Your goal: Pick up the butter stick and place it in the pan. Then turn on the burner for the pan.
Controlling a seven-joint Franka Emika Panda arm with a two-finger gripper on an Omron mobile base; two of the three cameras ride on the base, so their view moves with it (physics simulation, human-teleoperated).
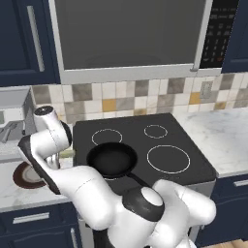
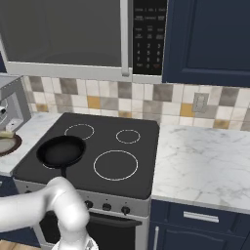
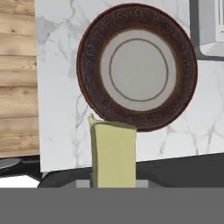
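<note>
- Left side first: I've got the butter (image 3: 113, 154) pinched between my jaws, gripper (image 1: 64, 153) clamped on it and lifted off the plate (image 3: 89, 83). From the hand view the stick stands up right in front of the camera, with the plate down below on the marble counter (image 3: 61, 113).
- So I'd say the pickup is done and I'm on the carry step.
- Next move as I see it: swing right to the pan (image 1: 112, 160), which sits on the front-left burner (image 2: 47, 164), get over its middle, then let go.
- After that, the knob (image 2: 107, 207) job.
- Writing: the microwave keypad (image 2: 148, 39) has tiny labels, too small to read. No brands anywhere.
</note>
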